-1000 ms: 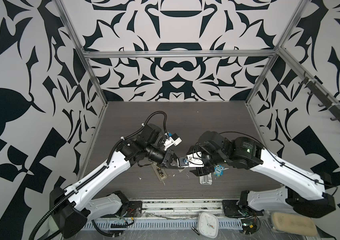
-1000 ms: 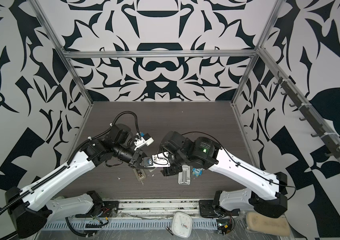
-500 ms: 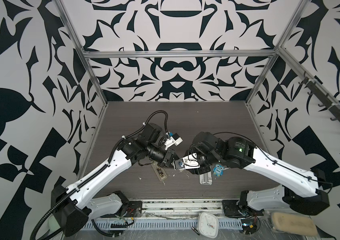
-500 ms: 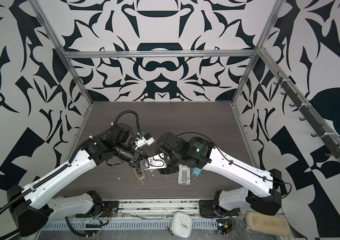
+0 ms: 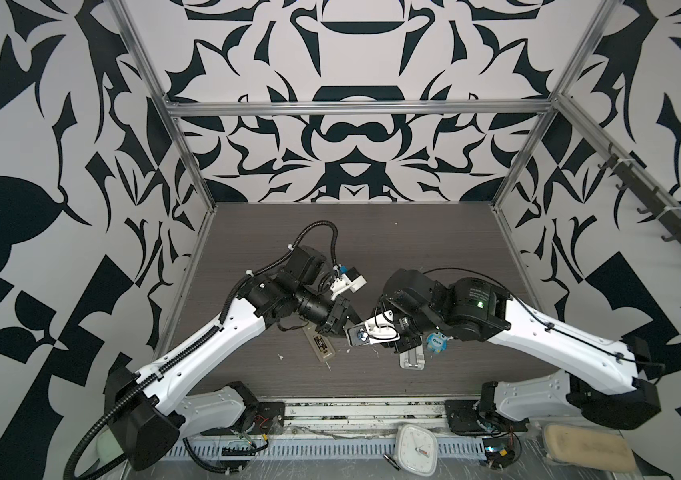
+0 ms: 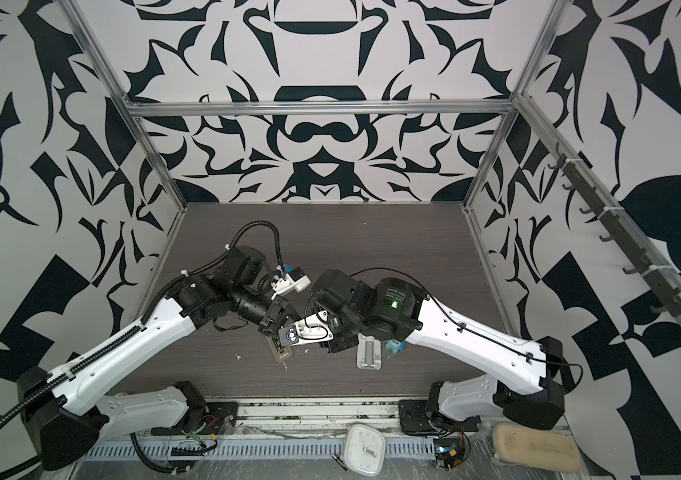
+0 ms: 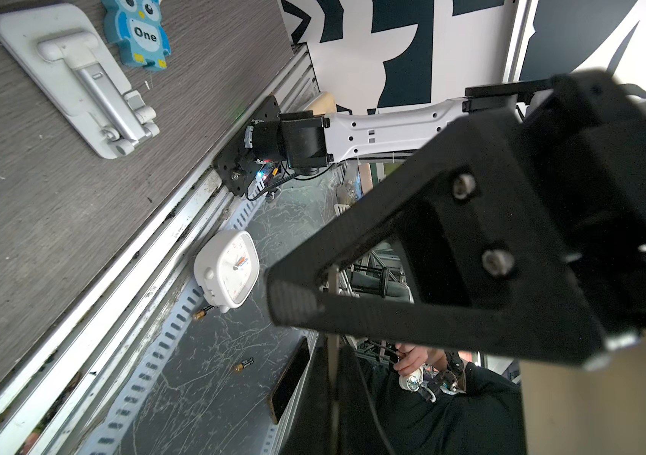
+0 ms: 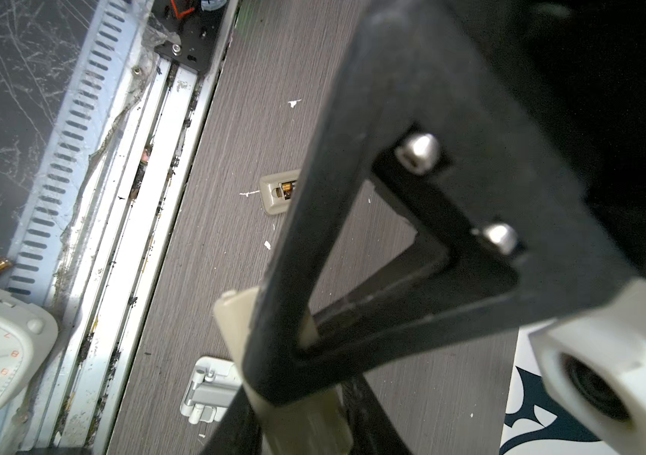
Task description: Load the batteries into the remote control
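We read this as a handover. The left gripper (image 5: 340,326), closed, seems to pinch the flat beige rectangular plastic cover (image 8: 232,319) so the right gripper (image 8: 270,378) can take it. The right jaws straddle the cover, but we cannot tell whether they grip. Both wrists angle inward, tips nearly meeting. Just below them the slim beige-backed remote control (image 5: 321,348) lies back-up, with what looks like a brass-ended battery (image 8: 286,189) in its bay.

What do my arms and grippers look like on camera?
The left arm and right arm: white shells, black joints. Left carries a black corrugated conduit; right a thin black cable and green light. The left gripper and right gripper: black triangular fingers, silver screws, white camera mounts.
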`<action>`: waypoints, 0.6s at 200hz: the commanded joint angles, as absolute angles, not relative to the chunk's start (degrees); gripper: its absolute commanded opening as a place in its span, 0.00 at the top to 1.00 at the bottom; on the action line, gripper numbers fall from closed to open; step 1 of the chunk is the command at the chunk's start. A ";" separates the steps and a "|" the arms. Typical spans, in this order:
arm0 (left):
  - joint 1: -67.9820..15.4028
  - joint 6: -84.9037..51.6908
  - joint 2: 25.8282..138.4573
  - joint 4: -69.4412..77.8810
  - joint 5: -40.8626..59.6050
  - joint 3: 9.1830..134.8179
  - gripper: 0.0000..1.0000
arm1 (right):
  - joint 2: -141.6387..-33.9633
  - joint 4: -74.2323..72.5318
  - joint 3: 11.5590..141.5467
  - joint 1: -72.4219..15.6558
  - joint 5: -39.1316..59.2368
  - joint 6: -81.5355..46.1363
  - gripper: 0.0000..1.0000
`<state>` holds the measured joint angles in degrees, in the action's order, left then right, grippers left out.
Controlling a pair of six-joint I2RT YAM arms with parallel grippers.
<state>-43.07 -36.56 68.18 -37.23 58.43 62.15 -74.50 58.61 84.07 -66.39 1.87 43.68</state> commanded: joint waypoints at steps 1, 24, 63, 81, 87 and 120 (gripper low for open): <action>-42.89 -35.11 68.80 -39.39 59.94 64.10 1.00 | -73.12 57.64 83.68 -66.87 0.58 43.57 0.67; -42.89 -35.07 69.08 -39.40 59.85 64.38 1.00 | -72.95 57.57 83.41 -67.04 0.00 43.58 0.70; -42.67 -35.16 69.23 -39.43 58.16 64.78 0.87 | -72.51 57.17 82.32 -67.02 -1.07 42.78 0.73; -41.89 -35.59 68.71 -39.16 56.69 64.34 0.72 | -71.90 55.78 81.51 -66.98 -1.13 41.16 0.75; -41.67 -35.66 68.49 -39.15 55.80 64.34 0.68 | -71.67 55.44 81.11 -66.91 -1.21 40.42 0.76; -40.65 -37.63 66.33 -36.98 52.27 64.14 0.49 | -70.95 54.45 79.60 -66.88 -1.81 37.03 0.79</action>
<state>-41.36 -36.53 68.69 -38.20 55.00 63.22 -73.01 56.82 80.34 -66.87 -0.80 40.88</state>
